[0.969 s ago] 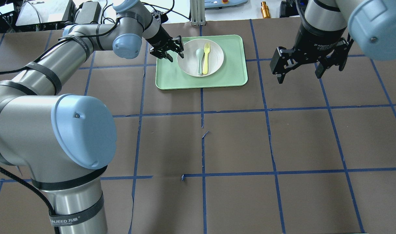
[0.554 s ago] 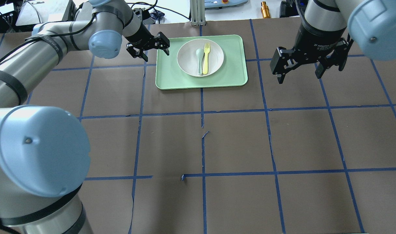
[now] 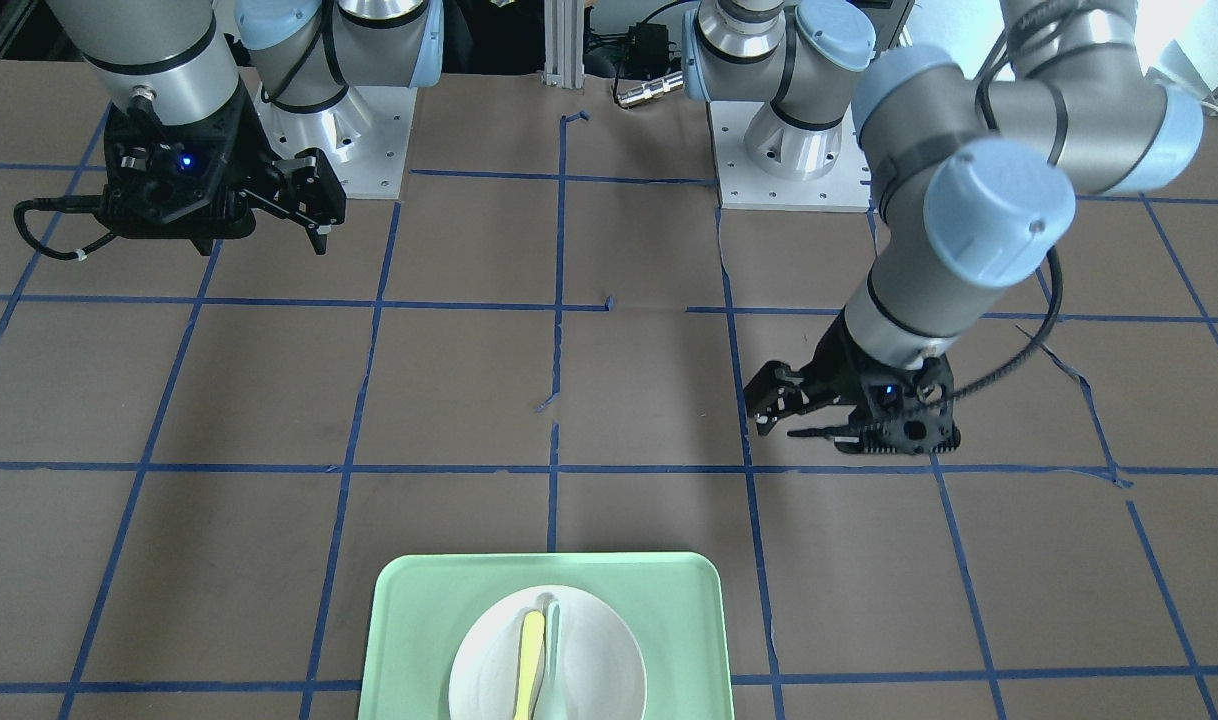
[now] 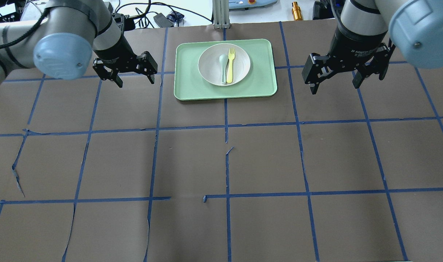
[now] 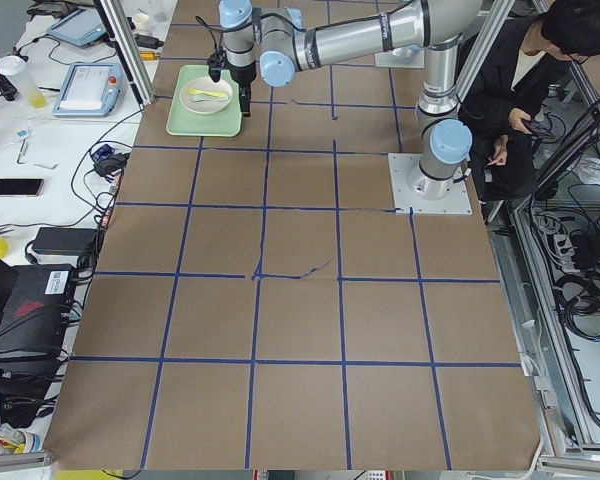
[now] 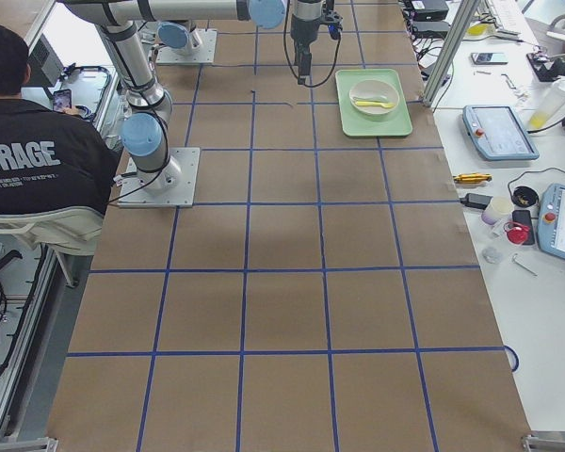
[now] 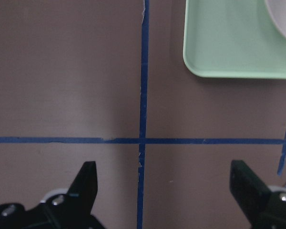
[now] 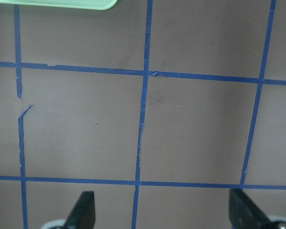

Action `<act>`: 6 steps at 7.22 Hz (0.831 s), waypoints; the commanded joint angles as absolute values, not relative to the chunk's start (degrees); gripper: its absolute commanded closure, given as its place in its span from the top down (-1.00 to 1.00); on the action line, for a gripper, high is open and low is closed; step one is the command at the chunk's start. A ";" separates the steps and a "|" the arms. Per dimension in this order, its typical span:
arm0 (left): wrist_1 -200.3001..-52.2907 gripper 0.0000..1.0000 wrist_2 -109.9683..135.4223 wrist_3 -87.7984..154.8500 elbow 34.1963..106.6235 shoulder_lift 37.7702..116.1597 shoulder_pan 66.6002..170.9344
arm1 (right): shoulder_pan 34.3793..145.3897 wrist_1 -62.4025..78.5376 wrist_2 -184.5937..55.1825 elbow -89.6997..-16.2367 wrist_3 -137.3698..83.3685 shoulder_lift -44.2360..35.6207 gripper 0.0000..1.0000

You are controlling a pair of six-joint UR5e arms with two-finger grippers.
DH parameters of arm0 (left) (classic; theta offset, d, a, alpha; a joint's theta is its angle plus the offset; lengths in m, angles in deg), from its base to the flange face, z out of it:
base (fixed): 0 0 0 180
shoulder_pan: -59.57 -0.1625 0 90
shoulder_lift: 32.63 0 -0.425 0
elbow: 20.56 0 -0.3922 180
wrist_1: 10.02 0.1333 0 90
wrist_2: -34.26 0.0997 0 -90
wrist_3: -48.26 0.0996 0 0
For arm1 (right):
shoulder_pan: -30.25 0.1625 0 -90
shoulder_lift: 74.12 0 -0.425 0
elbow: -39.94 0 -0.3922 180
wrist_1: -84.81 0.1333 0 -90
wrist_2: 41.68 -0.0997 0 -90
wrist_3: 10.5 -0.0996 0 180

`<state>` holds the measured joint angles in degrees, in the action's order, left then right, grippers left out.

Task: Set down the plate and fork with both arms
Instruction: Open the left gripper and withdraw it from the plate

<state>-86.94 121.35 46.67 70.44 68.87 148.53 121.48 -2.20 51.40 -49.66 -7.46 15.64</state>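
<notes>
Resting on the plate [image 4: 207, 65], the fork [image 4: 230, 65] lies beside the spoon [image 4: 222, 67], all on the green tray [image 4: 261, 80]. The left gripper [image 4: 136, 83], at the plate's rim a second ago, has drawn back beside the tray, jaws spread and empty. The right gripper [image 4: 334, 88] also hangs spread, well apart. I judge that nothing is grasped yet.

Fork [image 3: 529, 662] on plate [image 3: 604, 650], plate on green tray [image 3: 414, 620], left gripper [image 3: 784, 425] and right gripper [image 3: 224, 215] well away

Silver-grey arms [image 4: 363, 18], light-blue caps [image 4: 61, 54], black, seemingly white-lettered end effectors [image 4: 334, 87].
</notes>
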 commanded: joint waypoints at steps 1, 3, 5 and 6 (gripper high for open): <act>-98.29 1.00 121.71 47.37 70.76 59.25 148.96 | 121.48 -2.20 51.65 -49.71 -7.34 15.71 1.00; -98.96 1.00 121.80 47.29 71.98 55.89 149.31 | 121.48 -3.24 51.48 -49.71 -7.42 15.53 1.00; -98.87 1.00 122.06 47.20 73.39 55.09 149.40 | 121.48 -7.45 51.22 -50.67 -6.73 14.92 1.00; -98.79 1.00 122.06 47.11 73.31 55.17 149.40 | 121.66 -14.34 51.56 -50.85 -6.63 10.92 1.00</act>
<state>-98.84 122.02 47.19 73.10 55.36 149.36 121.52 -8.14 51.33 -50.42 -6.92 14.20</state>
